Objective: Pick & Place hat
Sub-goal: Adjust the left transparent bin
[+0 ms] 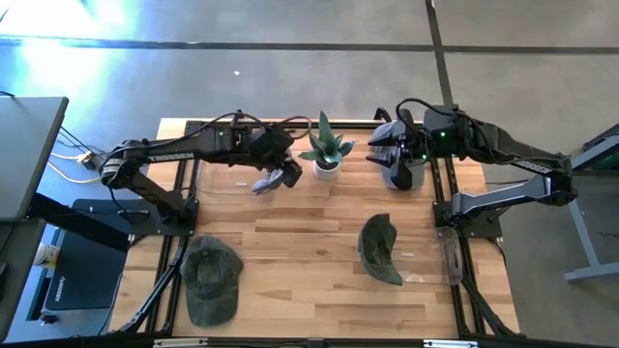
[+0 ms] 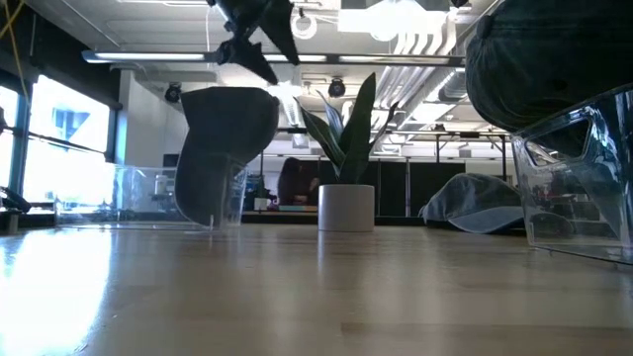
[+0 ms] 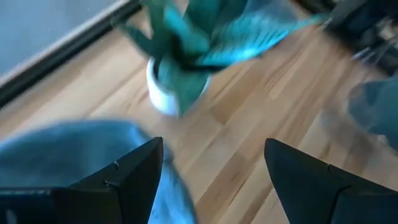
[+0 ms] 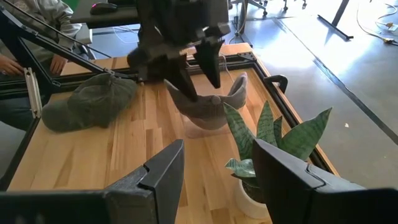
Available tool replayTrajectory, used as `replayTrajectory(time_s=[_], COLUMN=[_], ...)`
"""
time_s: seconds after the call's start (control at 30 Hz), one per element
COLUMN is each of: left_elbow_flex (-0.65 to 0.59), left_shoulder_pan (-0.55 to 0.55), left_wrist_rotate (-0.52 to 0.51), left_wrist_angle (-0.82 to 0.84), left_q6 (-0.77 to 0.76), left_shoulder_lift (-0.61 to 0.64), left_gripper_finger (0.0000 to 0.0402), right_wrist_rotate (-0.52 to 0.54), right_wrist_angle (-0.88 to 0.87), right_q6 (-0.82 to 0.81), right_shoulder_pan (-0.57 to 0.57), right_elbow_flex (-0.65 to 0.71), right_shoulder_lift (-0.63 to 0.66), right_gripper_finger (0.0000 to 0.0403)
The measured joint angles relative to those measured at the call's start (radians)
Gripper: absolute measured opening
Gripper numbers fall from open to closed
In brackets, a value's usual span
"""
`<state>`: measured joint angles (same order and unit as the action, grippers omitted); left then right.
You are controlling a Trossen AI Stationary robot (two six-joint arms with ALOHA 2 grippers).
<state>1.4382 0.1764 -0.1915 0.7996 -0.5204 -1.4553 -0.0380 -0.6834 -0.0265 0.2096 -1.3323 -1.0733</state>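
Left gripper (image 1: 287, 175) hangs with fingers spread just above a grey hat (image 1: 266, 181) beside the potted plant (image 1: 327, 153); right gripper (image 1: 380, 152) fingers parted, empty

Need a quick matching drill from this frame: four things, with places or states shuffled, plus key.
1. grey hat
2. plant
3. olive hat
4. left gripper

a. in a white pot between the two arms
b. open, just above the grey hat
c. draped on a clear stand
d. lying at a table corner

Pairs: 1-c, 2-a, 3-d, 4-b
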Motion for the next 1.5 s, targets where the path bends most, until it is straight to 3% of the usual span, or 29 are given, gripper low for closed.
replayTrajectory(time_s=[0.13, 0.33, 0.5, 0.77, 1.1, 1.5], left_elbow_flex=[0.034, 0.134, 0.083, -0.239, -0.556, -0.655], left_shoulder_pan=[0.000, 0.055, 0.140, 0.267, 0.380, 0.402], left_wrist_rotate=[0.002, -0.007, -0.054, -0.040, -0.041, -0.068], left_wrist_angle=[0.033, 0.414, 0.701, 0.698, 0.591, 0.593], left_q6=[-0.057, -0.213, -0.324, -0.318, -0.312, -0.324], left_shoulder_lift=[0.023, 0.044, 0.034, 0.028, 0.028, 0.029], left_gripper_finger=[0.0273, 0.0246, 0.0173, 0.0011, 0.0003, 0.0000], right_wrist_rotate=[0.000, 0.000, 0.000, 0.000, -0.006, -0.006], right_wrist_angle=[0.000, 0.003, 0.007, 0.007, 0.007, 0.007], right_q6=[0.000, 0.000, 0.000, -0.002, -0.018, -0.018], right_shoulder_pan=[0.000, 0.000, 0.000, 0.000, 0.000, 0.000], right_elbow_flex=[0.000, 0.000, 0.000, 0.000, 0.000, 0.000], right_shoulder_lift=[0.000, 0.000, 0.000, 0.000, 0.000, 0.000], right_gripper_finger=[0.0184, 0.0184, 0.0184, 0.0184, 0.0184, 0.0184])
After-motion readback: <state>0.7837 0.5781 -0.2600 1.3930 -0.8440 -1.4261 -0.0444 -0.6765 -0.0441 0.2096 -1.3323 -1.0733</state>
